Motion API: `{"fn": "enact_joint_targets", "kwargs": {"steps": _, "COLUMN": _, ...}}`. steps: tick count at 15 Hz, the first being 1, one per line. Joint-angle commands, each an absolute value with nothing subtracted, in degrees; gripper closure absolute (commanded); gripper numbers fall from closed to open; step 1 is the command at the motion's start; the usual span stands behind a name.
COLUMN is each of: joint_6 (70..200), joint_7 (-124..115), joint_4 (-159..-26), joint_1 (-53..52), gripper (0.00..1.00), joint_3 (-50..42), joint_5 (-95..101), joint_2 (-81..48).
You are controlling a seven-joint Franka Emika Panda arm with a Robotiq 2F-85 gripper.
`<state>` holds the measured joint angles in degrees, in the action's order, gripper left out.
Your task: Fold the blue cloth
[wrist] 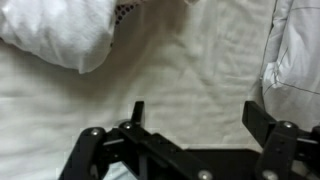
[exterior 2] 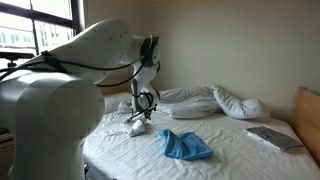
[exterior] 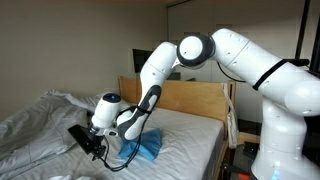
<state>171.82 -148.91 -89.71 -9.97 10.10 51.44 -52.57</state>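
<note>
Two jaws stand apart and empty over bare bed sheet (wrist: 190, 70) in the wrist view, with duvet (wrist: 55, 35) at 2 o'clock. Cloth (exterior 2: 186, 146) lies bunched at their 4 o'clock in an exterior view, near but not touching. Risk: closing here would likely catch only air, not cloth, since cloth is outside the wrist view.

In an exterior view, the camera stands beside the bed (exterior: 190, 130), fairly near, and faces across it toward the wooden headboard (exterior: 195, 98). In an exterior view with the window (exterior 2: 35, 25), the camera sits close behind the arm (exterior 2: 60, 90) and looks over the mattress. Both exterior views share the blue cloth (exterior 2: 185, 145) and the bedding around it. The wrist view looks closely, at a slant, at white sheet, with the gripper (wrist: 193, 110) entering from the bottom.
</note>
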Motion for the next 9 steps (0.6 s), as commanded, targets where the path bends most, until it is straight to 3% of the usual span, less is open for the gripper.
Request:
{"fn": "enact_joint_targets", "kwargs": {"steps": 1, "joint_6": 173.1, "joint_7": -148.9, "joint_4": -85.7, "joint_1": -21.6, "gripper": 0.0, "joint_3": -2.3, "joint_5": 35.3, "joint_2": -54.6}}
{"fn": "enact_joint_targets", "kwargs": {"steps": 9, "joint_6": 155.8, "joint_7": -148.9, "joint_4": -89.8, "joint_1": -57.2, "gripper": 0.0, "joint_3": -36.5, "joint_5": -3.7, "joint_2": -54.3}}
